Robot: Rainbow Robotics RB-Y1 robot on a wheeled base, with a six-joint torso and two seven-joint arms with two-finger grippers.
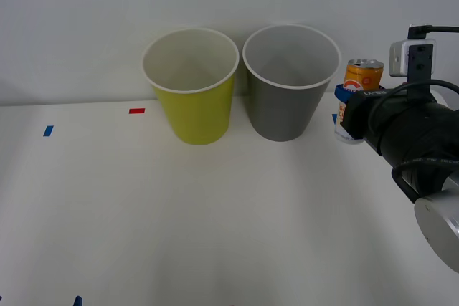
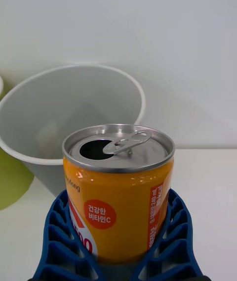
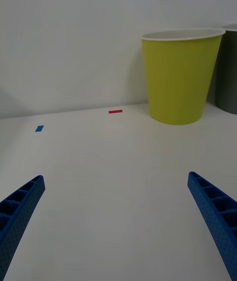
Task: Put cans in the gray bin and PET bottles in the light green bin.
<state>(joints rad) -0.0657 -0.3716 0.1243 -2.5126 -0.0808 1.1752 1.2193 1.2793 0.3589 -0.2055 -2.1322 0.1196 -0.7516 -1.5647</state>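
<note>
Can (image 2: 118,187) upright, clamped between right gripper (image 2: 118,256) fingers just right of gray bin (image 1: 290,80) at rim height: carry step, next needing leftward travel over the rim; left gripper (image 3: 116,222) idle, fingers apart.

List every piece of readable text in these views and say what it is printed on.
"건강한 비타민C": red circle on the can held in the right gripper.
"...ong": partial word near the can's rim.
"...00": large red digits, cut off by a finger.
Vertical print on the can's red panel: partly readable, including "240 ml".
The bins carry no text.
</note>
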